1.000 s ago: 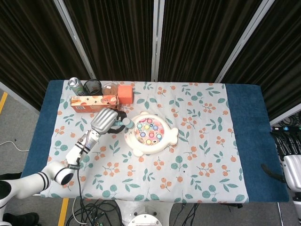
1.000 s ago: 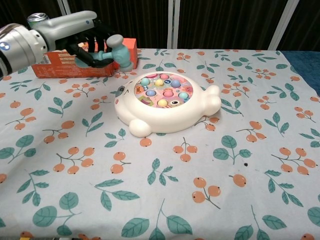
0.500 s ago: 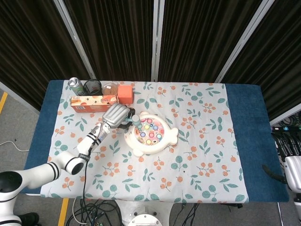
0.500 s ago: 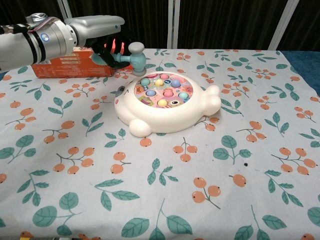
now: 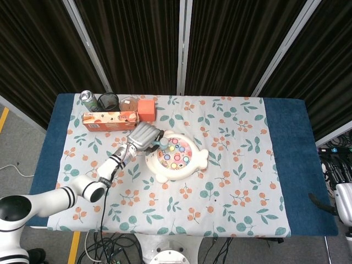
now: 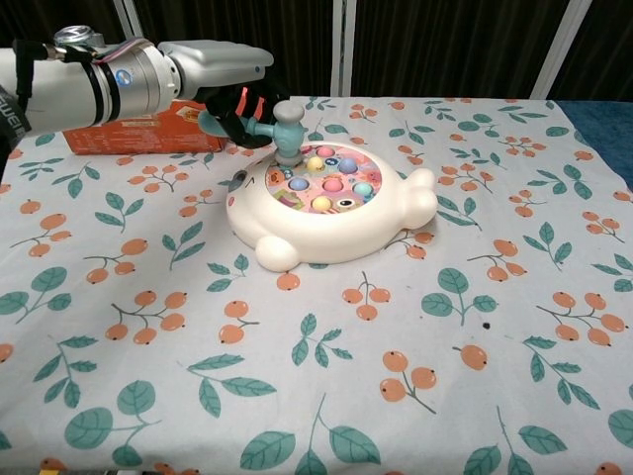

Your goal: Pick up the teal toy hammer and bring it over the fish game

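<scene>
Gripping the teal toy hammer (image 6: 278, 125) by its handle, the left hand (image 6: 229, 87) hung above the table (image 5: 286, 165) at the fish game's (image 6: 328, 205) ten o'clock edge, fingers (image 6: 240, 103) wrapped around the handle and clamped on it. From the chest view the hammer head stood over the game's far-left rim, just above the coloured pegs (image 6: 326, 181) at that side, and whether it touched one I could not tell. From the head view the hammer (image 5: 161, 142) overlapped the game (image 5: 177, 155) only at its ten o'clock margin, while the hand (image 5: 143, 135) sat outside the white body.

Judging from this, the pick-up was done and the carry was in its last stretch: the hammer was at the game's border rather than over its middle. The next move would call for a short travel toward the three o'clock side, keeping the head lifted clear of the pegs and the grip firm so the handle does not twist.

Behind the hand, toward twelve o'clock, lay the orange carton (image 5: 109, 119) and the small red box (image 5: 146, 108), with a can (image 5: 87, 99) further left. Far right, at the table's four o'clock corner, only a sliver of the right hand (image 5: 344, 201) showed, and whether its fingers were apart or together could not be told.
</scene>
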`<state>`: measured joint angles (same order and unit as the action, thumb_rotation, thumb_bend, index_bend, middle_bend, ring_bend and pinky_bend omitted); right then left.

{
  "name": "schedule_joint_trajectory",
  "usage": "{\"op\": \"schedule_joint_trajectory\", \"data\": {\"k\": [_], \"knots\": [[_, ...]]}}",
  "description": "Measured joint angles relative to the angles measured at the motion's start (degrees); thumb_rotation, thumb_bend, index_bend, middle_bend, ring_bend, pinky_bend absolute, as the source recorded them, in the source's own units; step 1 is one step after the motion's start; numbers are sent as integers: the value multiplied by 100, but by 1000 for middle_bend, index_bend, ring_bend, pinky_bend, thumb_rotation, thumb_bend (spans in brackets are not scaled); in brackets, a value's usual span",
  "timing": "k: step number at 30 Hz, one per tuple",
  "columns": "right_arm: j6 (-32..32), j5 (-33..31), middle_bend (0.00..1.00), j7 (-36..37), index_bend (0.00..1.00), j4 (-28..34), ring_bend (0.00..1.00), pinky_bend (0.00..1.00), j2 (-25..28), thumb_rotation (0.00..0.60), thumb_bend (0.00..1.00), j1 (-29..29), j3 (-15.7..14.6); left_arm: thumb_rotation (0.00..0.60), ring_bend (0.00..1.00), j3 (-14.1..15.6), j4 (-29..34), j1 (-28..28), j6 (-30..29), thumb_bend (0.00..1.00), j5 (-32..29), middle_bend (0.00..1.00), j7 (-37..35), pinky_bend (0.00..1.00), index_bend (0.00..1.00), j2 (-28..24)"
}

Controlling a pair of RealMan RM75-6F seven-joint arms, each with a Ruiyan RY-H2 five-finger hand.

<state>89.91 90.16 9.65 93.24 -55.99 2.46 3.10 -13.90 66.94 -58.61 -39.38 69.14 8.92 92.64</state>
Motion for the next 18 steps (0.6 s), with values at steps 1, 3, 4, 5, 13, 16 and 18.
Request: {"op": "schedule_joint_trajectory", "data": {"k": [1,3,4,5,13,16,18], "knots": [[5,-2,135,5,0,-4,0,0,0,600,98,-4,1,600,540,0,8,-11,3,647,-44,650,29,596,704,1],[20,-3,134,14,0,-11,0,0,0,600,99,-15,3,600,540,-5,62,-24,-4,648,-113,651,79,597,705,-26],[30,0,134,16,0,-13,0,0,0,600,99,-18,4,600,540,-7,99,-25,-12,648,-128,651,94,598,705,-53],[41,6,134,20,0,-16,0,0,-1,600,99,-21,6,600,540,-13,161,-25,-27,648,-146,651,110,598,705,-96],[29,6,136,50,0,-46,0,0,-23,600,99,-23,11,600,540,-40,508,-31,11,648,-391,651,128,598,705,-370],[6,-10,136,47,0,-49,0,0,-28,600,99,-20,12,600,540,6,435,-75,104,648,-485,651,166,599,705,-322],[-20,-27,136,47,0,-50,0,0,-35,600,99,-16,12,600,540,39,328,-108,156,648,-540,651,191,600,705,-252]]}}
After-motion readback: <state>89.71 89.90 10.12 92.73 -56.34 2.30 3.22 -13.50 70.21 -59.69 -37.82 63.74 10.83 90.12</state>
